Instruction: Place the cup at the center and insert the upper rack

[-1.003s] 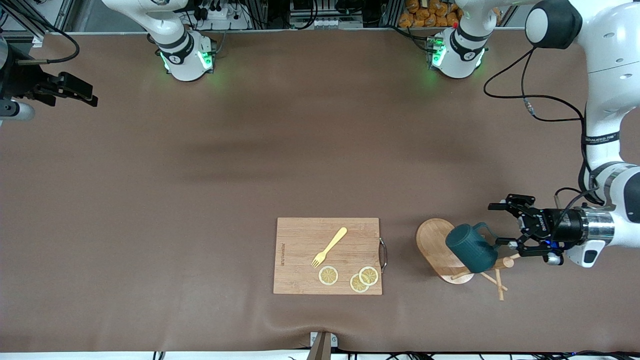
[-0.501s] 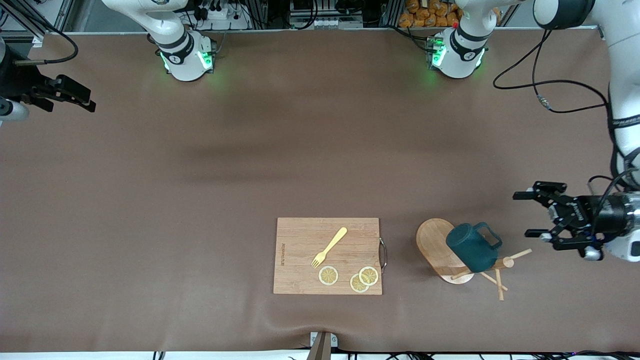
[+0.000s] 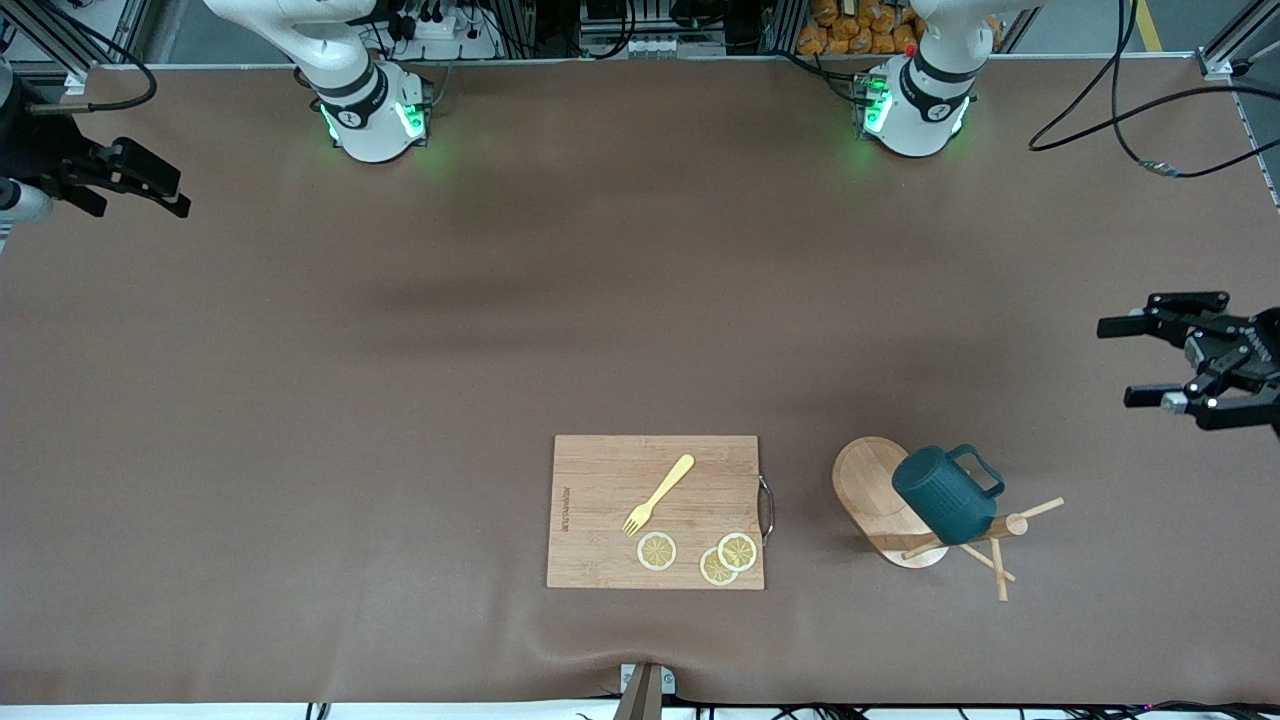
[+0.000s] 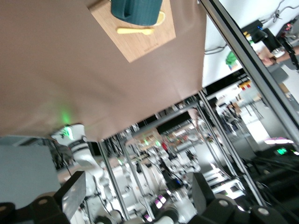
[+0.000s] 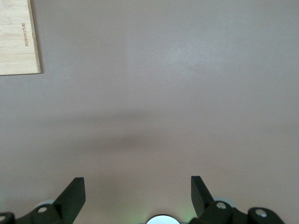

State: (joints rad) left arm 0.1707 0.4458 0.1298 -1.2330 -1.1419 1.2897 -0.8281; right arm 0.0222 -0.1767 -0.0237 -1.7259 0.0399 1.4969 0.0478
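Observation:
The dark teal cup (image 3: pixel 945 495) rests on the light wooden upper rack (image 3: pixel 872 488), which stands upright. The cup's handle faces toward the left arm's end of the table. My left gripper (image 3: pixel 1128 362) is open and empty in the air near the left arm's table edge, well apart from the cup. In the left wrist view the gripper (image 4: pixel 138 193) is open, and the cup (image 4: pixel 135 8) shows far off. My right gripper (image 3: pixel 160 188) waits, open and empty, at the right arm's table edge, as the right wrist view (image 5: pixel 138 196) shows.
A rectangular wooden cutting board (image 3: pixel 600 545) lies beside the rack toward the table's middle, with a yellow fork (image 3: pixel 660 492) and three lemon slices (image 3: pixel 657 551) on it. Its corner shows in the right wrist view (image 5: pixel 16 37). The brown mat (image 3: pixel 600 300) covers the table.
My left gripper has drawn back from the cup's handle toward the left arm's table edge, staying open and empty. The cup and the rack have not moved.

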